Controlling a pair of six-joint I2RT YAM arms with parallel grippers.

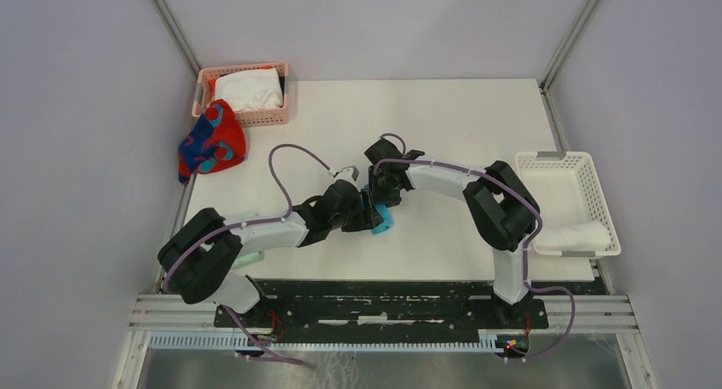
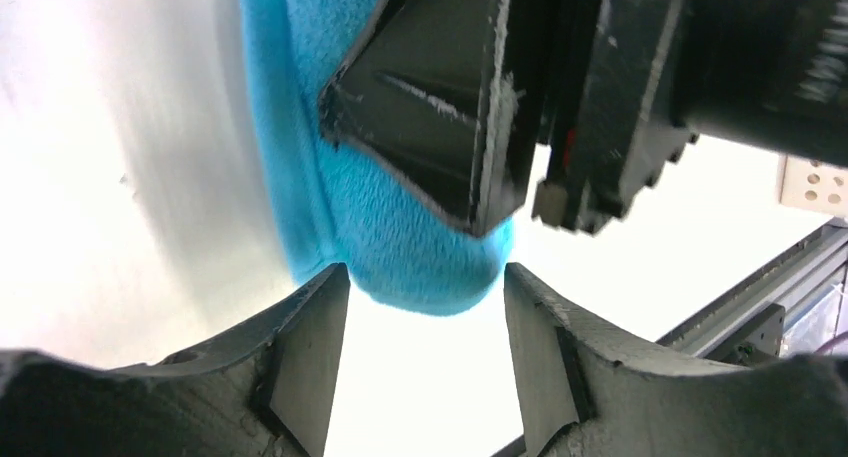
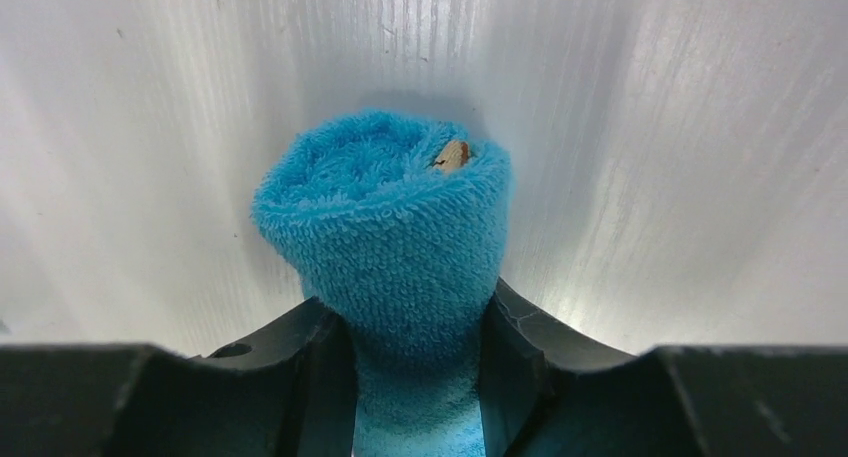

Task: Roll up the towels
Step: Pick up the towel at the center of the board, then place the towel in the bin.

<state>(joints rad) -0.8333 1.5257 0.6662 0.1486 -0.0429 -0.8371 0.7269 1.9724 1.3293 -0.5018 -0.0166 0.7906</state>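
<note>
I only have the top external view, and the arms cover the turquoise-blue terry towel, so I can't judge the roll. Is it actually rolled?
Observer: Yes. The right wrist view shows the turquoise-blue terry towel wound into a tight tube.
Operator: What is holding it?
Observer: The right jaws press into it from both sides.
Operator: And the left jaws?
Observer: They stand apart, with the white table showing between them and the towel's rounded end just at their tips.
</note>
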